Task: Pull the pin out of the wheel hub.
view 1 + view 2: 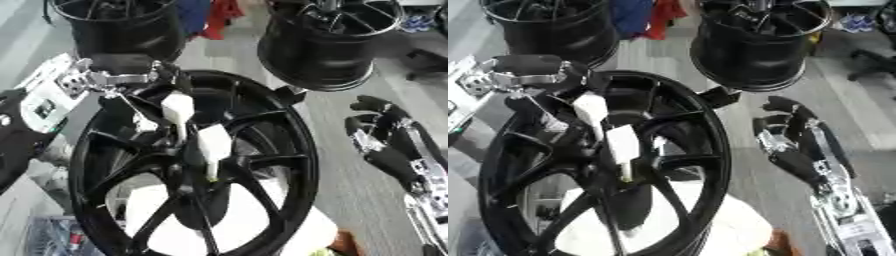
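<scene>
A large black spoked wheel hub (289, 150) stands tilted in the middle of both views. My left hand (179, 107) comes in from the upper left and reaches down over the spokes to the hub's centre; its fingers are at one of two white block-headed pegs. A thin pale pin (213, 174) sticks out just under the lower white block (213, 142), at the hub's centre. My right hand (789, 135) hangs to the right of the wheel, apart from it, with relaxed fingers and nothing in it.
Two more black wheel rims stand behind, one at the upper left (122, 30) and one at the upper right (328, 45). A white support (254, 220) shows through the spokes below. Red and blue cloth (219, 15) lies at the far edge.
</scene>
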{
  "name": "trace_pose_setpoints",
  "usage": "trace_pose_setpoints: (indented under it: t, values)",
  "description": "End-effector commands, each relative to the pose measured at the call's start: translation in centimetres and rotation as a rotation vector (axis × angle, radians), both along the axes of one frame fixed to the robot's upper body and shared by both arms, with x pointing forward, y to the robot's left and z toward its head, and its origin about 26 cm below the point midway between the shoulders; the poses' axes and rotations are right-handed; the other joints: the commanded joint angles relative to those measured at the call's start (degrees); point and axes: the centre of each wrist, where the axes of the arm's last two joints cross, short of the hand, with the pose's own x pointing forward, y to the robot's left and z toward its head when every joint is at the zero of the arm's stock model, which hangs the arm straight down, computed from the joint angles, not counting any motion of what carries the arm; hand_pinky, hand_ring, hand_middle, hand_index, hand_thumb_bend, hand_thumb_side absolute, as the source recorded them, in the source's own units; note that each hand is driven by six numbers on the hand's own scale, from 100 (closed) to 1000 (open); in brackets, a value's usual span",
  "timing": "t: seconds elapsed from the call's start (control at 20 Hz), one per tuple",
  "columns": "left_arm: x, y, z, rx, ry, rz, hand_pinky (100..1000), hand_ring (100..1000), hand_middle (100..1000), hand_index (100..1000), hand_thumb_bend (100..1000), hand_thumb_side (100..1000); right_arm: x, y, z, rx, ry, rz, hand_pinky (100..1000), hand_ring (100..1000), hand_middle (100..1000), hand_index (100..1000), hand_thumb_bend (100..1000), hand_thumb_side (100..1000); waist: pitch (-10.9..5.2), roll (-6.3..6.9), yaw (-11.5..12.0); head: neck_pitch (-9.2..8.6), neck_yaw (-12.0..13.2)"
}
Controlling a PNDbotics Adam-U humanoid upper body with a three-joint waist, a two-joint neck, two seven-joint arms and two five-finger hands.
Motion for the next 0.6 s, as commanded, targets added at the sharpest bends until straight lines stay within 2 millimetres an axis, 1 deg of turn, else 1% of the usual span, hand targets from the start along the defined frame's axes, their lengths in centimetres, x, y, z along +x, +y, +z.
trace_pose_setpoints:
  t: [0.05, 0.1, 0.15, 0.2, 0.3, 0.4, 0.5, 0.6]
  values:
    - [0.2, 0.1, 0.7, 0.321, -0.028, -0.323, 750, 733, 718, 795, 241, 233, 0.2, -0.3, 0.7, -0.015, -0.021, 0.008, 643, 697, 737, 831, 259, 307, -0.58, 0.1, -0.1, -0.13, 0.25]
    - [0.2, 0.2, 0.6, 0.324, -0.027, -0.323, 730, 685, 662, 753, 205, 210, 0.1, -0.3, 0.7, -0.015, -0.02, 0.008, 643, 698, 737, 831, 259, 307, -0.59, 0.11, -0.12, -0.13, 0.25]
    - [0.3, 0.2, 0.6, 0.325, -0.026, -0.32, 725, 672, 646, 740, 192, 204, 0.1, -0.3, 0.7, -0.014, -0.02, 0.008, 643, 698, 737, 831, 258, 307, -0.59, 0.12, -0.13, -0.13, 0.25]
    - [0.4, 0.3, 0.6, 0.322, -0.023, -0.314, 702, 616, 586, 690, 103, 177, 0.1, -0.3, 0.7, -0.014, -0.02, 0.008, 643, 697, 737, 832, 258, 307, -0.59, 0.13, -0.13, -0.13, 0.24]
    - [0.5, 0.5, 0.8, 0.288, -0.009, -0.292, 671, 551, 514, 627, 100, 157, 0.1, -0.3, 0.6, -0.014, -0.019, 0.008, 643, 698, 737, 832, 258, 308, -0.59, 0.13, -0.09, -0.13, 0.22]
    - [0.6, 0.6, 1.5, 0.234, 0.004, -0.269, 649, 511, 473, 585, 100, 157, 0.1, -0.3, 0.6, -0.013, -0.018, 0.007, 643, 697, 737, 832, 257, 308, -0.6, 0.1, -0.05, -0.13, 0.18]
    - [0.5, 0.7, 2.5, 0.163, 0.015, -0.249, 639, 498, 461, 572, 100, 158, 0.1, -0.3, 0.6, -0.013, -0.018, 0.005, 643, 697, 737, 832, 255, 308, -0.62, 0.07, 0.01, -0.13, 0.18]
    - [0.3, 0.9, 4.1, 0.09, 0.012, -0.235, 639, 499, 463, 576, 100, 154, 0.1, -0.3, 0.5, -0.012, -0.016, 0.005, 643, 697, 737, 832, 255, 308, -0.63, 0.06, 0.14, -0.13, 0.17]
